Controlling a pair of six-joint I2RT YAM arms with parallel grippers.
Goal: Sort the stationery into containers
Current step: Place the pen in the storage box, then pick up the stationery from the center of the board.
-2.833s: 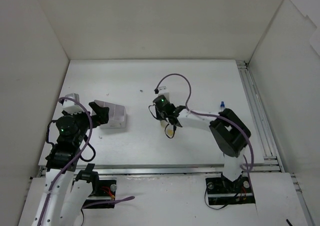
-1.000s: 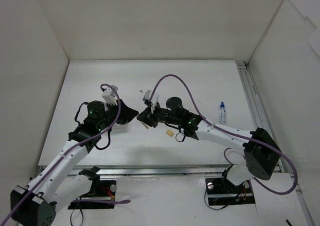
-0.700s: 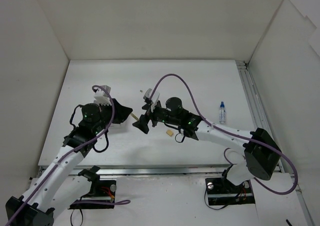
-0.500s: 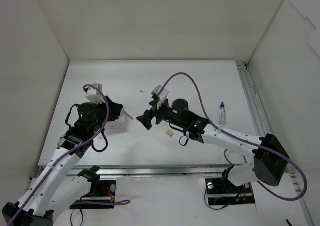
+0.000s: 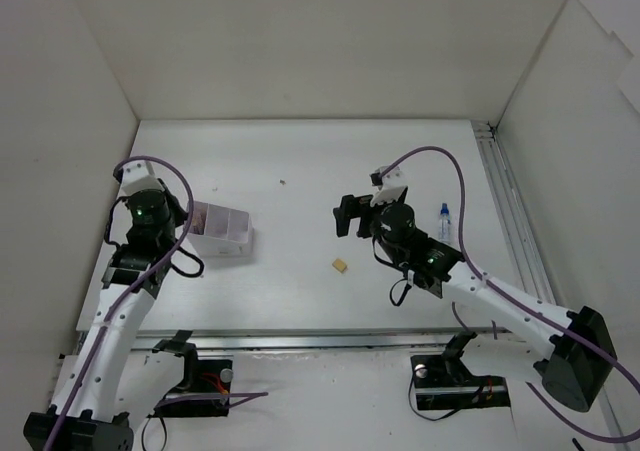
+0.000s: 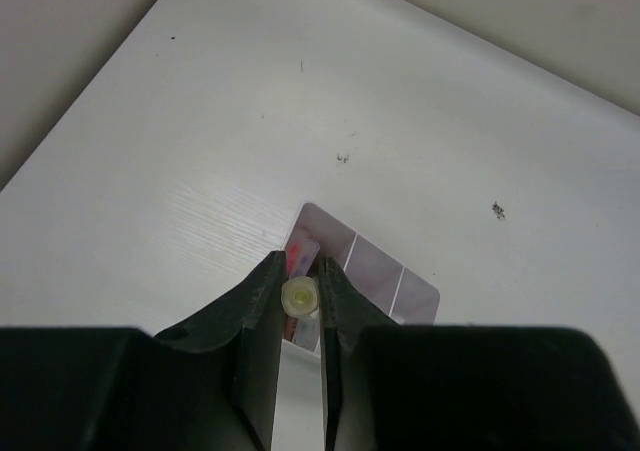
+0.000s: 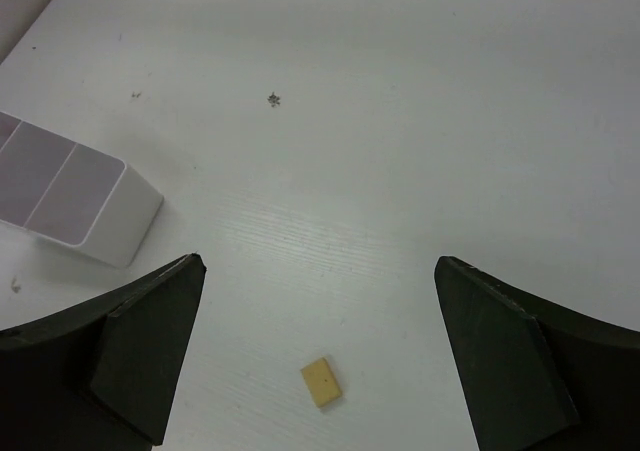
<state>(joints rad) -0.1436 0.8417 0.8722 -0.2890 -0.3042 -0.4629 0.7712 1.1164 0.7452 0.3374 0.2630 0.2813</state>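
Observation:
My left gripper (image 6: 299,293) is shut on a yellow pen (image 6: 299,297), seen end-on between the fingers. It hangs over the left compartment of the white container (image 6: 372,269), pinkish inside, where a pink-red pen (image 6: 298,261) lies. In the top view the left gripper (image 5: 185,223) is at the container's (image 5: 228,231) left end. A tan eraser (image 5: 341,265) lies on the table, right of the container. My right gripper (image 5: 342,218) is open just behind it, holding nothing. In the right wrist view the eraser (image 7: 321,382) lies below the right gripper (image 7: 318,263), the container (image 7: 62,187) at the left.
A small bottle with a blue cap (image 5: 443,214) lies at the right, near the metal rail (image 5: 510,226) along the table's right edge. A dark speck (image 5: 283,182) sits on the table behind the container. White walls close in the left, back and right sides.
The two grippers met at mid-table around the yellow pen. The right gripper opened and drew back right. The left arm carried the pen left, over the container.

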